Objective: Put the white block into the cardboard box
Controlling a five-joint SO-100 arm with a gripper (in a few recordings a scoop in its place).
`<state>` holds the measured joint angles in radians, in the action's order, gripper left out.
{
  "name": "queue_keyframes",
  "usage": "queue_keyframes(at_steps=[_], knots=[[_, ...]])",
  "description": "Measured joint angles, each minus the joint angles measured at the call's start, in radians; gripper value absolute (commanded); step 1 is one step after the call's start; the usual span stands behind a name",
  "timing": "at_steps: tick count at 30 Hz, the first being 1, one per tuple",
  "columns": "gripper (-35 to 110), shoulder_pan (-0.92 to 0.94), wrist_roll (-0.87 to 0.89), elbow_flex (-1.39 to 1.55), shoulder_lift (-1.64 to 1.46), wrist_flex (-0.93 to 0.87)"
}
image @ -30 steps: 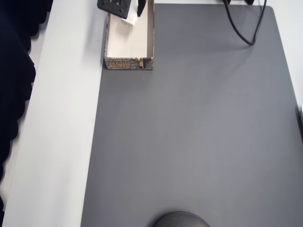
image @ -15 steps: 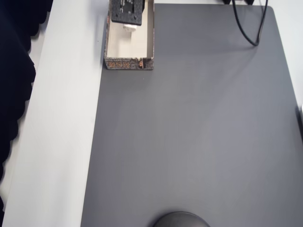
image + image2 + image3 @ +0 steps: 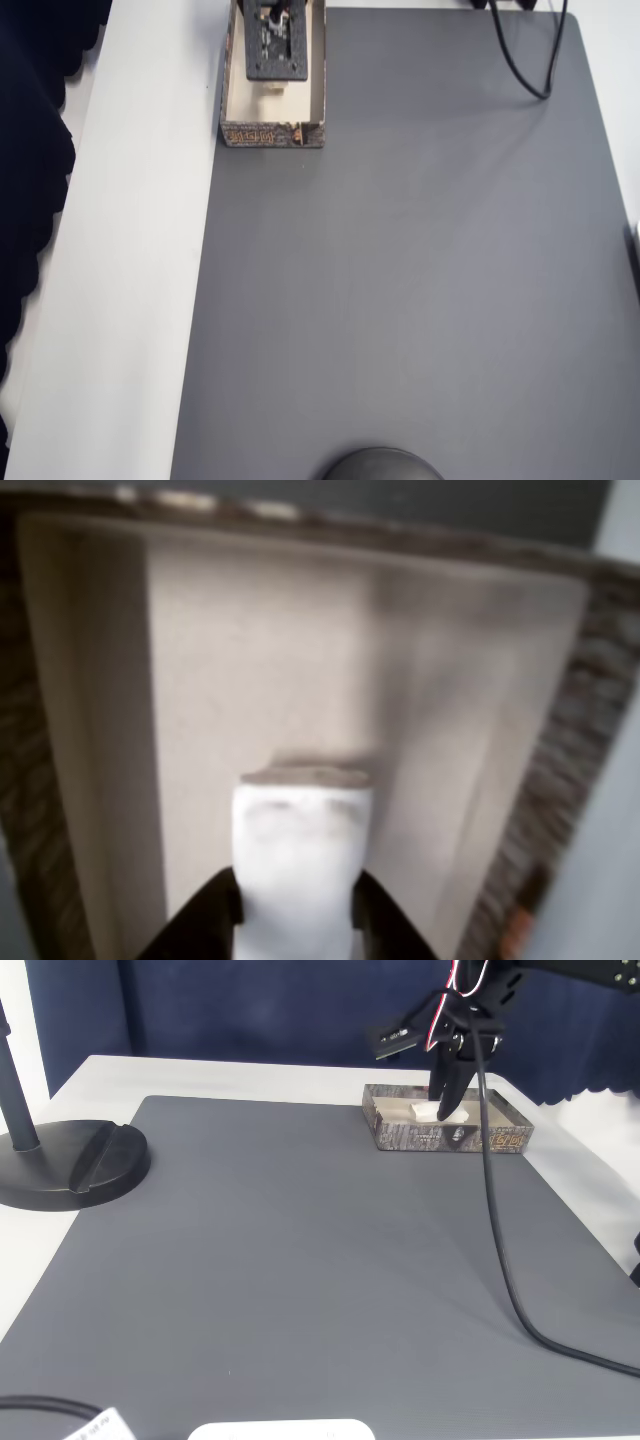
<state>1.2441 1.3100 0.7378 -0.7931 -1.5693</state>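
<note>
The cardboard box [image 3: 272,134] stands at the top left of the grey mat in the overhead view, open side up, cream inside. My gripper [image 3: 272,45] hangs over its inside and hides most of the white block [image 3: 268,88]. In the wrist view the white block [image 3: 300,850] sits between my dark fingers [image 3: 215,915], and the gripper [image 3: 295,885] is shut on it just above the box floor [image 3: 250,660]. The fixed view shows the gripper [image 3: 443,1112] reaching down into the box [image 3: 420,1138] with the block [image 3: 424,1111] at its tip.
A dark grey mat [image 3: 400,280] covers most of the table, with a white strip [image 3: 130,280] along its left side. A black cable [image 3: 500,1250] trails from the arm across the mat. A black round stand base [image 3: 70,1165] sits at the left in the fixed view.
My gripper has swung from the box's top edge to over its inside and come lower, carrying the white block with it.
</note>
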Motion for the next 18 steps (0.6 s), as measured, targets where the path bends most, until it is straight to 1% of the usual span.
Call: queue_keyframes(at_steps=[18], knots=[[-2, -0.014, 0.000, -0.020, 0.032, 0.021]])
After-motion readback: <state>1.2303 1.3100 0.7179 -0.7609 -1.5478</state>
